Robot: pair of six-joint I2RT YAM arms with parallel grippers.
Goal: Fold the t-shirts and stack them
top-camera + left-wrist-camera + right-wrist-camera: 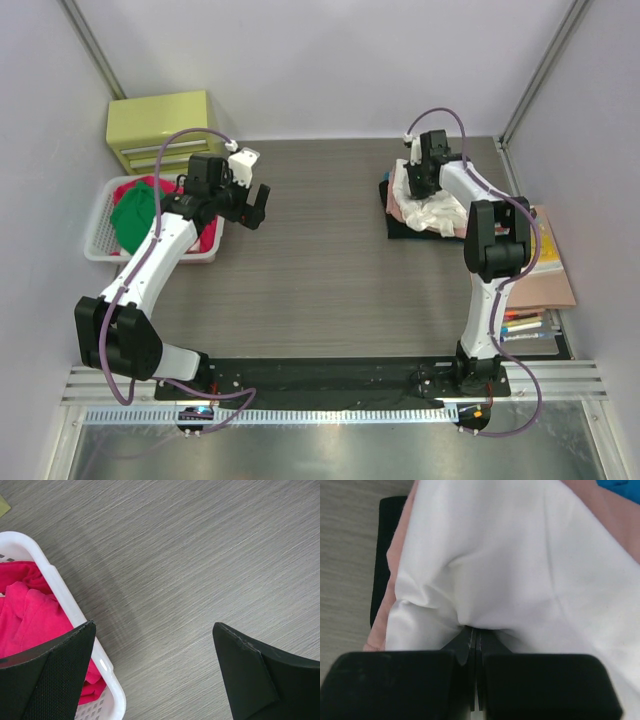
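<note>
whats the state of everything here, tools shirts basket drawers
left tool, open, empty
right tool, shut on white shirt
white shirt, pinched, topmost
pink shirt, under the white
black shirt, at the bottom
green shirt, bunched in basket
magenta shirt, bunched in basket
drawers, shut

White basket [95,236], yellow-green drawer unit [160,125], books [552,285], markers [525,323].

White shirt [520,555], salmon-pink shirt [395,555], black shirt [390,515], magenta shirt [30,615], green shirt [133,215], white basket [75,612].
</note>
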